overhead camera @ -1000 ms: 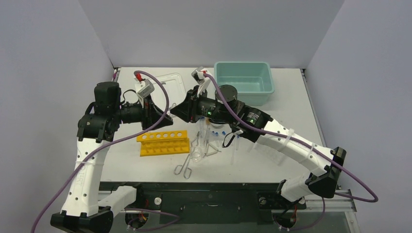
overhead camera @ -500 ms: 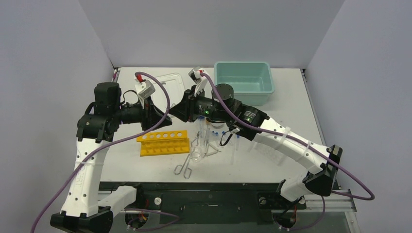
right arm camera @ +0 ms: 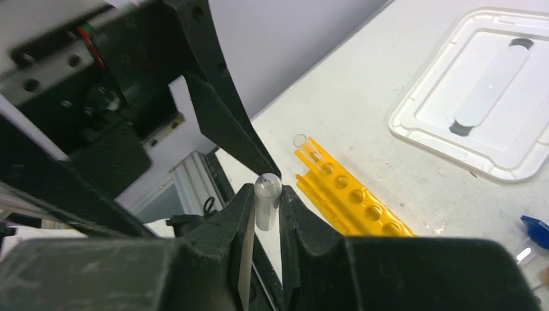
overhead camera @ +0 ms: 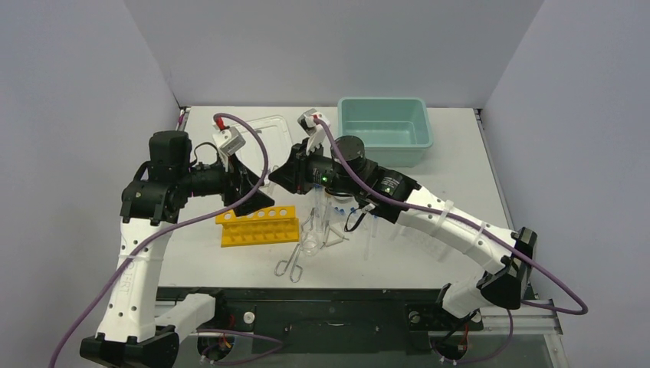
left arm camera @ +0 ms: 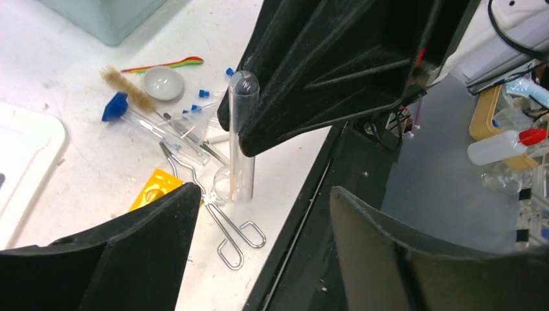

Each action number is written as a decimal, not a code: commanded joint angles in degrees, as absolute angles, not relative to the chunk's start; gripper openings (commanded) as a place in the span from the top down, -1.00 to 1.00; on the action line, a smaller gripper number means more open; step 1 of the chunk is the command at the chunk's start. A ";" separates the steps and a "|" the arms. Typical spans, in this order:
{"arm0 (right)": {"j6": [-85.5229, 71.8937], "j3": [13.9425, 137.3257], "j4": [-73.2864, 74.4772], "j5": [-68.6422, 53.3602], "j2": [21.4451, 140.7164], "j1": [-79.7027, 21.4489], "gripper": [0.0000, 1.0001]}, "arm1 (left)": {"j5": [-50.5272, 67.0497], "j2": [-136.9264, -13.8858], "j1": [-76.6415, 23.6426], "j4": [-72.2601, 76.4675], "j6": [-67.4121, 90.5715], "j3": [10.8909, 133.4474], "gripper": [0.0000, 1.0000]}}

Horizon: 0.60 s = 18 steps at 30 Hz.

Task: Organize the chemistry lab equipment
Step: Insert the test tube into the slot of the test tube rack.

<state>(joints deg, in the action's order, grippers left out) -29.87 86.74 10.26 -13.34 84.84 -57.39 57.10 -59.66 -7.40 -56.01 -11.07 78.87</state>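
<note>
Glass tube (left arm camera: 243, 178) pinched in right gripper (right arm camera: 267, 204) — left gripper (left arm camera: 262, 194) spread; best align vertical above rack (overhead camera: 258, 226) hole, 7 o'clock, lower slowly.

A white surface (overhead camera: 460, 153) is seen, bounded by grey walls on three sides. At its far edge a teal tub (overhead camera: 385, 129) is set, and a white lid (overhead camera: 264, 132) is laid flat to the tub's left. Nearer the front, a yellow rack (overhead camera: 259, 225) is placed left of centre. Just beside its right end, metal tongs (overhead camera: 293, 259) are laid with their loop handles toward the front edge. Behind the tongs, small items are scattered close together: blue-capped vials (left arm camera: 203, 94), a tan-bristled brush (left arm camera: 131, 91), a round dish (left arm camera: 163, 83) and a striped spoon (left arm camera: 165, 63).
</note>
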 commanded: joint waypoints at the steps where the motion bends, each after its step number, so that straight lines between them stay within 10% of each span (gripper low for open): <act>1: -26.45 81.22 10.88 -8.57 81.81 -57.66 1.00 | 56.00 -60.00 -4.96 -58.38 -10.70 82.56 -0.55; 5: -23.27 74.67 10.69 -4.79 80.86 -59.41 1.00 | 53.26 -61.31 1.60 -58.10 -7.90 83.68 -0.97; 18: -13.06 76.50 -2.83 1.54 96.54 -72.14 1.00 | 36.14 -70.05 19.80 -72.85 -11.76 92.03 -0.93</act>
